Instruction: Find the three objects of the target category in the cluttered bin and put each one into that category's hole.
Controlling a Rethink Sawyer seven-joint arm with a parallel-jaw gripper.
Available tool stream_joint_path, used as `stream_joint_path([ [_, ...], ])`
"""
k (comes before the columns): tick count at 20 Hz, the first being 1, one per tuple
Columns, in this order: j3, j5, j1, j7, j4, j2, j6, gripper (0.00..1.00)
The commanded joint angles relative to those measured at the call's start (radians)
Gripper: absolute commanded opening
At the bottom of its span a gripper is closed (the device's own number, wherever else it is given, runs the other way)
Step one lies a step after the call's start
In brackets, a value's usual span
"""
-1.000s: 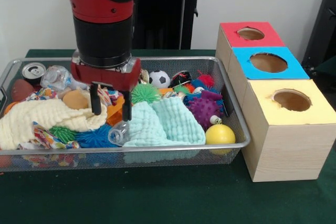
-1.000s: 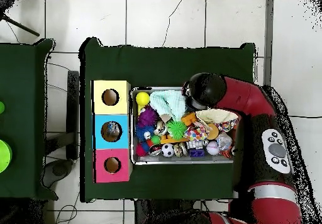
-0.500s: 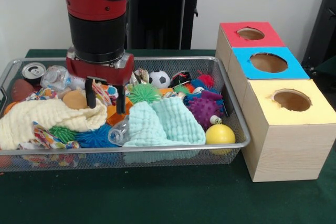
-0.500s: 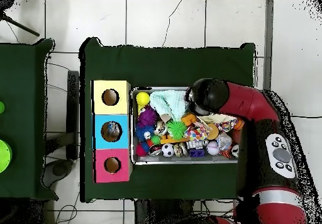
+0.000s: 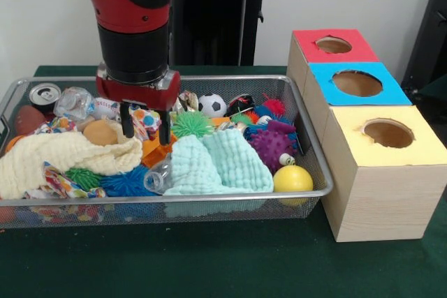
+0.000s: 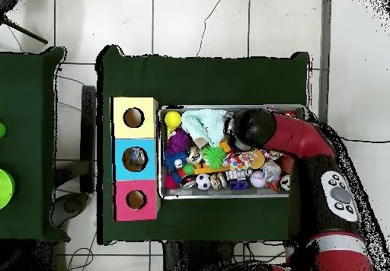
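Shifted back toward bin [image 5: 230, 209] centre since half a second ago; gripper [image 5: 145, 129] open, empty, fingers down above orange toy [image 5: 155, 150], beside green spiky ball [image 5: 192, 124]; boxes [image 5: 363, 130] alongside bin

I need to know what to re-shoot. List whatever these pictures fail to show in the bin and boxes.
- Front view: whatever lies beneath the cream cloth and mint cloth is covered.
- Front view: the bin is cut off by the left edge.
- Overhead view: the arm hides the bin's right part and the hand.
- Front view: the insides of the red box, blue box and yellow box are dark below the holes.
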Motion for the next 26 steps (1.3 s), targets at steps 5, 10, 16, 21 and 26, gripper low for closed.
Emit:
stream_joint_path([
  [5,0.088,0.006,0.000,0.040,0.124,0.038,-0.068,1.00],
  [10,0.071,0.005,0.045,0.043,0.038,0.053,0.018,1.00],
  [16,0.050,0.026,0.090,0.085,0.006,0.049,0.077,1.00],
  [21,0.032,0.015,0.132,0.065,-0.095,0.065,0.173,1.00],
  [26,0.041,0.005,0.140,0.021,-0.200,0.115,0.251,1.00],
])
